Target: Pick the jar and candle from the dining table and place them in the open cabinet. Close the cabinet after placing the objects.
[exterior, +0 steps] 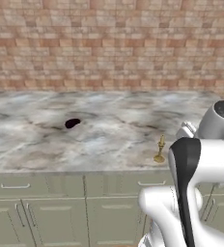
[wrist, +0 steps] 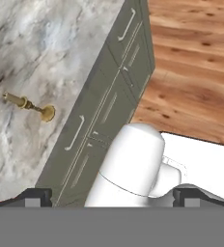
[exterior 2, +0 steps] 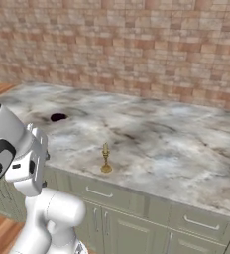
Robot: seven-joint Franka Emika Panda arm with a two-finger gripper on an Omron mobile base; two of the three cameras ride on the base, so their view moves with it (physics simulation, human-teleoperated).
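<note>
The gold candle [exterior: 160, 150] stands upright near the front edge of the marbled tabletop [exterior: 109, 130], at about four o'clock from the tabletop's middle in the left base view and just at ten o'clock from the arm's dark-striped link. A dark oval blob [exterior: 72, 123] lies well apart from it, toward ten o'clock. In the hand view the fingers [wrist: 36, 197] are spread wide with nothing between them, the candle [wrist: 31, 106] at ten o'clock on the marble, above the sage-green drawers [wrist: 104, 111] and wooden floor [wrist: 191, 72].
</note>
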